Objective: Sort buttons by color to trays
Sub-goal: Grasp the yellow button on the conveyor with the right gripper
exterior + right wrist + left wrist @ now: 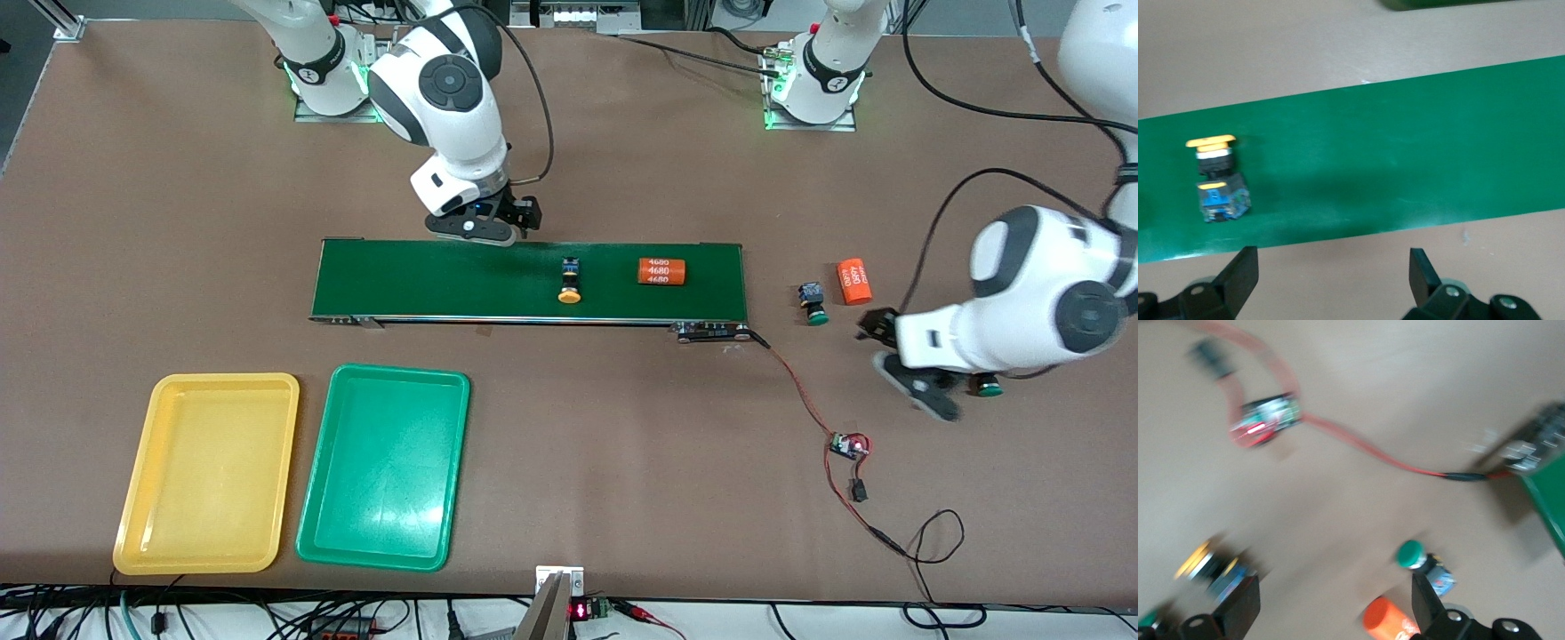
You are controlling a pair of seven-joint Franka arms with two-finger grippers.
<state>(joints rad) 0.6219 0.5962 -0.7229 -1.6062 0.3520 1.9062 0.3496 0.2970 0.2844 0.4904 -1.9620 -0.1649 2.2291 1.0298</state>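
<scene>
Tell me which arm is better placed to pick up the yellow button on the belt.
The right arm. Its end effector hangs open over the belt's edge, close to the yellow button, with both trays toward its end. The left end effector, also open, is off the belt beside a green button.

Button [569,278] and cylinder [662,271] on conveyor belt [427,280], two trays [207,473] side by side near table's front edge

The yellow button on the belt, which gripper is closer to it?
Right. The right gripper hangs over the belt's edge near the yellow button; the left gripper is off the belt's end, by a green button.
</scene>
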